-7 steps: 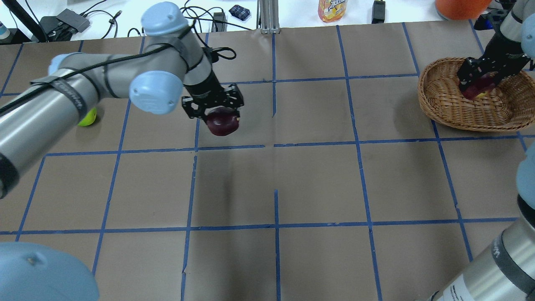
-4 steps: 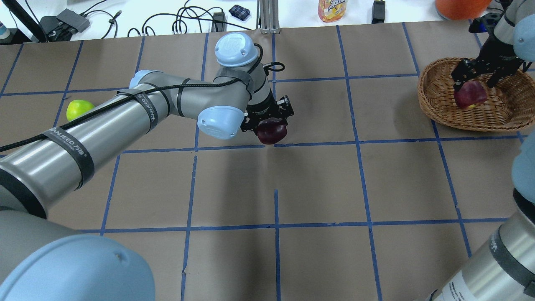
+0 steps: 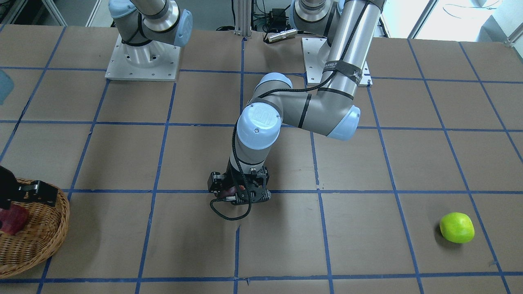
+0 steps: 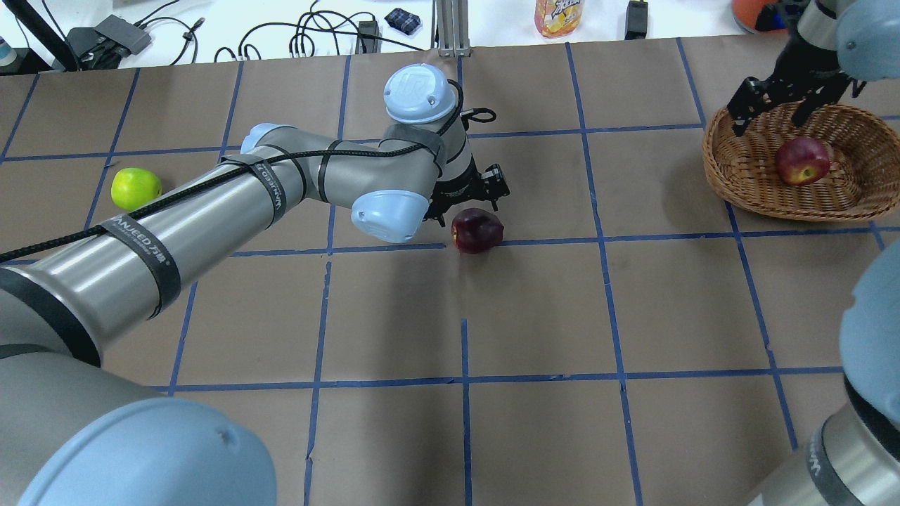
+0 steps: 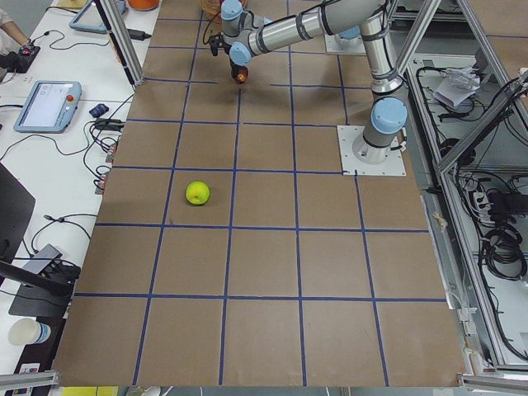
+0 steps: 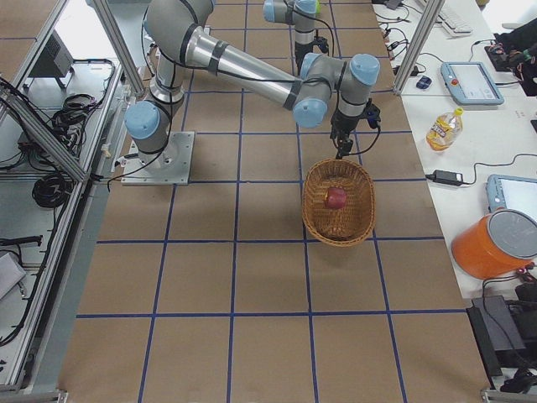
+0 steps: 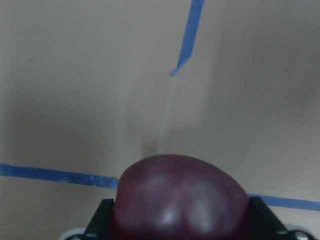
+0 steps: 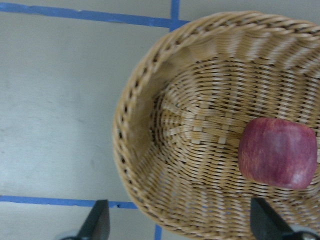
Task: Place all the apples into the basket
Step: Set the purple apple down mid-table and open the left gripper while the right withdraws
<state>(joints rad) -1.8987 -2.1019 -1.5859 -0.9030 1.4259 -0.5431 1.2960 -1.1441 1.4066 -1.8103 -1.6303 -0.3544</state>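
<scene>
Red apple now lies loose inside basket | right gripper has let go, spread wide and empty above basket's far rim | left gripper has carried maroon apple along the desk, halfway to basket; clamped or released, cannot tell | green apple farthest from basket | one of three delivered

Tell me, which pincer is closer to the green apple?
Left. The left pincer is mid-table at the dark apple; the right pincer hangs by the basket, farther from the green apple.

Silver arms, pale-blue joint caps, black cable.
</scene>
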